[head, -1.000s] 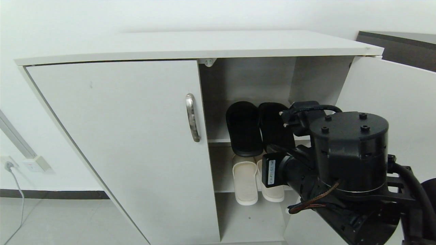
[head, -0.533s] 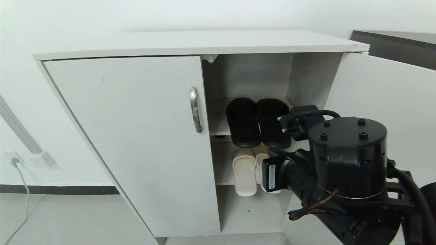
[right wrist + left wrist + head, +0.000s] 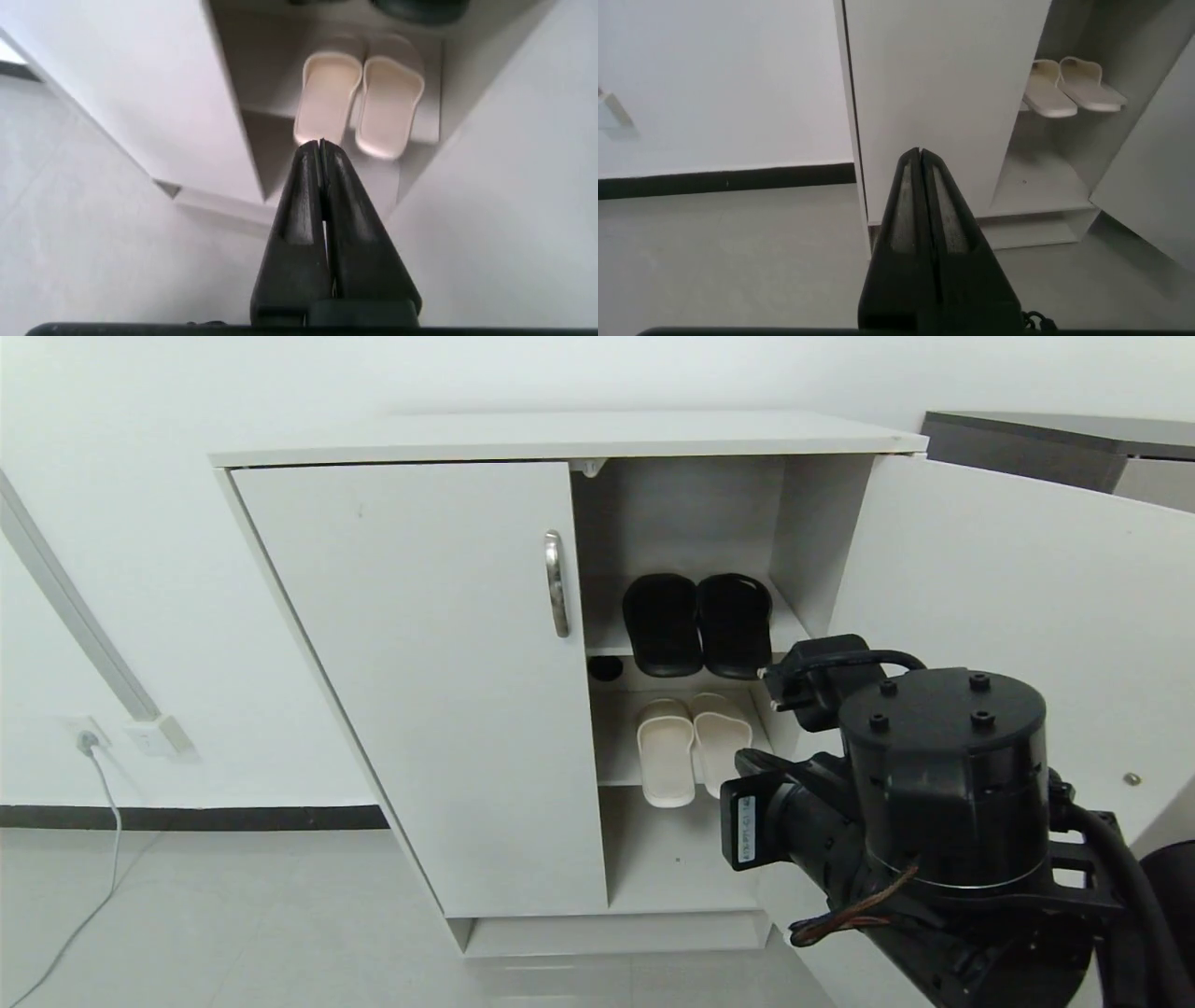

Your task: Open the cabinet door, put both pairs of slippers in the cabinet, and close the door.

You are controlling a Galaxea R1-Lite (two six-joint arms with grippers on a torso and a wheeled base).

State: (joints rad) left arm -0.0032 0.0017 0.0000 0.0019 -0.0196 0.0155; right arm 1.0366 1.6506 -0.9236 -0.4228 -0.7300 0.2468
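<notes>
The white cabinet [image 3: 560, 434] stands with its right door [image 3: 1008, 597] swung wide and its left door [image 3: 420, 663] closed. Black slippers [image 3: 695, 623] lie side by side on the upper shelf. Cream slippers [image 3: 693, 747] lie on the shelf below, also seen as cream slippers [image 3: 363, 91] and cream slippers [image 3: 1074, 86]. My right arm [image 3: 934, 803] is in front of the open door's lower part. My right gripper [image 3: 322, 154] is shut and empty, a little out from the cream slippers. My left gripper [image 3: 921, 161] is shut and empty, out before the closed left door [image 3: 934, 84].
A metal handle [image 3: 556, 583] is on the left door's edge. Grey floor [image 3: 233, 915] spreads before the cabinet. A wall socket with a cable [image 3: 89, 744] is at the left. A grey cabinet [image 3: 1055, 443] stands behind the open door.
The whole head view has shifted: the cabinet now looks smaller and farther, so the camera has backed away. The slippers and doors stay as they were.
</notes>
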